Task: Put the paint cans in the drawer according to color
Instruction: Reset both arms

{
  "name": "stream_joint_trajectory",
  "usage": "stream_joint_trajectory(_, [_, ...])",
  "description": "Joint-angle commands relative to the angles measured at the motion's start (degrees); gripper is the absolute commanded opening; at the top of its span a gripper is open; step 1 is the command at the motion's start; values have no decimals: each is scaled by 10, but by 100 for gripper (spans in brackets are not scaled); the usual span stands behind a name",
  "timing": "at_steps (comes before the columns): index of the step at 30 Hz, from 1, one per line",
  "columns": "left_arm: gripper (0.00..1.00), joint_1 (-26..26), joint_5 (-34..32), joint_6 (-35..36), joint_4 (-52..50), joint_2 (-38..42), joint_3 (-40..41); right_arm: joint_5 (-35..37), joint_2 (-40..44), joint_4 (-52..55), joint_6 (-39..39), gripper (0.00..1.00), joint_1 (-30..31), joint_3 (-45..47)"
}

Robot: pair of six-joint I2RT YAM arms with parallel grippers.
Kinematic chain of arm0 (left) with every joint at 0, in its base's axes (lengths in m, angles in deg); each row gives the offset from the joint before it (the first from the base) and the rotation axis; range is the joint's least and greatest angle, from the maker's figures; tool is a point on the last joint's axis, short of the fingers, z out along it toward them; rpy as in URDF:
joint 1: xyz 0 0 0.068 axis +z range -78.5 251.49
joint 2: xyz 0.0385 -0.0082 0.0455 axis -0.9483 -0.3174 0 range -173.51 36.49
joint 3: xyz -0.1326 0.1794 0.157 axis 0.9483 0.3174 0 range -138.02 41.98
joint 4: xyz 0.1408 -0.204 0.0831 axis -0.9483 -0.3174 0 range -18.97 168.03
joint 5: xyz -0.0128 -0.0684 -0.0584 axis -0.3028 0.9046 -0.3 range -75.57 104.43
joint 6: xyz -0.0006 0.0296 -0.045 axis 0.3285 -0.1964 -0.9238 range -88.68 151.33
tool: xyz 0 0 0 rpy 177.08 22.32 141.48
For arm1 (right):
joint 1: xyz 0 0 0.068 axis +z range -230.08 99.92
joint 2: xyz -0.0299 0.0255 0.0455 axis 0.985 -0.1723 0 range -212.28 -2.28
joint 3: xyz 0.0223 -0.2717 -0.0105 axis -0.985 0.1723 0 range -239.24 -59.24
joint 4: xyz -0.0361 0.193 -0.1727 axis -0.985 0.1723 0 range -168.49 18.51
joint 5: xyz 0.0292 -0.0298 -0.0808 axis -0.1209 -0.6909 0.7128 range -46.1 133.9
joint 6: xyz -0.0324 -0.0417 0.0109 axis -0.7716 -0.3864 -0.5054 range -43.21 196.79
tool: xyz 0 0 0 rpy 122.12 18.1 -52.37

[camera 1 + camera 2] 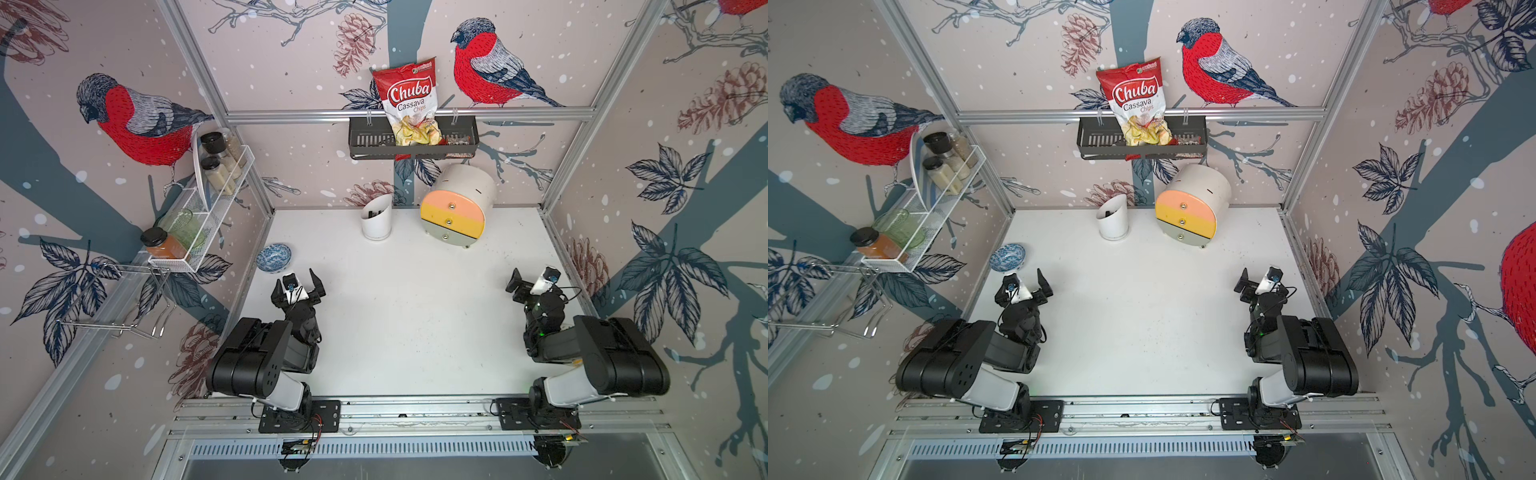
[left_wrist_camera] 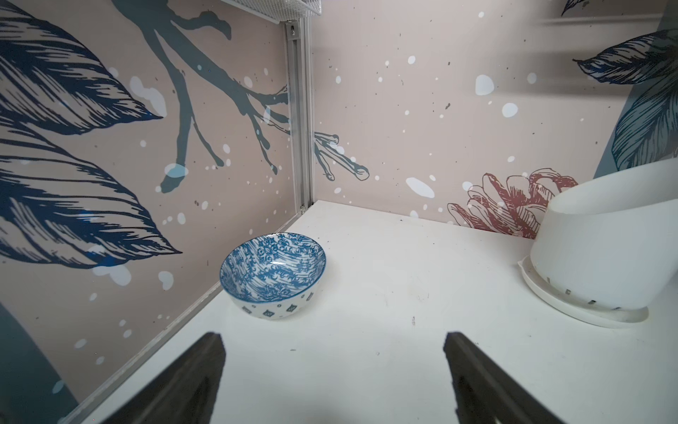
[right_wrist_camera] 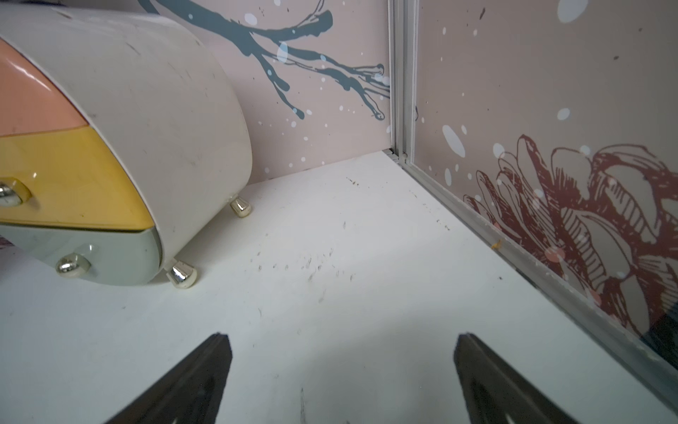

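Left gripper (image 2: 334, 337) wide open, empty, low over table (image 1: 395, 311), blue bowl (image 2: 273, 275) just ahead. Right gripper (image 3: 343, 337) wide open, empty, over table's right side. Drawer (image 1: 453, 216) stands at back, beside holder cup (image 1: 376, 220), three fronts shut

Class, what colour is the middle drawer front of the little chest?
Yellow; the middle drawer front shows best in a top view.

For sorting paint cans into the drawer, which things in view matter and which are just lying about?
Job: drawer, all three fronts shut; left claw and right claw, both open. Paint cans mostly hidden behind the right arm.
Lying about: blue bowl, white holder cup, chips bag, jars on the side rack.
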State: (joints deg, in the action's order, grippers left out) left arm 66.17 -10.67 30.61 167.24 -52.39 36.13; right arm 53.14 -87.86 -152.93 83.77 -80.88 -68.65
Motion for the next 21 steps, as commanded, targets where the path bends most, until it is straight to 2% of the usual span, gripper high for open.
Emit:
stream_joint_trajectory(1, [96,8,36,-14,-32,-2,-14,6,-7,17,-12,100,9,-23])
stream_joint_trajectory(3, [96,10,40,-18,-75,7,-30,14,-5,36,-14,100,14,-30])
stream_joint_trajectory(5, [97,9,40,-9,-59,-12,-39,17,-5,31,-16,100,16,-29])
stream_joint_trajectory(7, [97,9,40,-13,-131,0,-66,21,-6,33,-19,100,19,-30])
stream_joint_trajectory(8, [97,9,43,-15,-135,4,-66,21,-5,33,-19,100,19,-30])
stream_joint_trajectory(10, [97,9,43,-7,-98,-9,-60,22,-6,34,-19,100,19,-31])
stream_joint_trajectory(12, [97,10,44,-14,-122,-1,-63,22,-6,34,-19,100,19,-31])
stream_joint_trajectory(21, [97,10,45,-10,-106,-5,-60,22,-5,37,-19,100,20,-31])
